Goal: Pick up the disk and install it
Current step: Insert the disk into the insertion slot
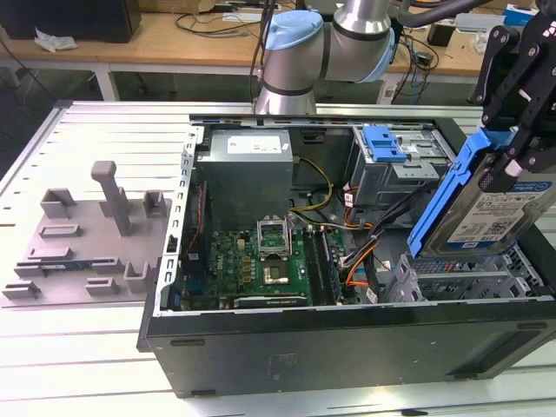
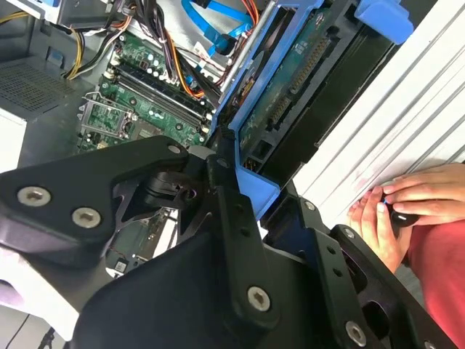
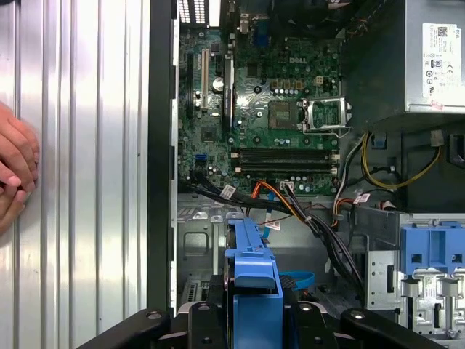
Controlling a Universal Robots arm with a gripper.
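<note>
My claw [image 1: 519, 161] is clamped on the disk [image 1: 491, 217], holding it tilted above the open computer case [image 1: 347, 339] at the exterior view's right end. I judge it dense, rigid and shock-sensitive. The blue carrier [image 1: 443, 195] looks like slick, slightly flexible plastic, so its side rails are the best place to grip.

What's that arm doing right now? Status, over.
Black gripper shut on silver hard drive in blue plastic bracket. Held tilted over open black computer case. Person's hand beside case.
</note>
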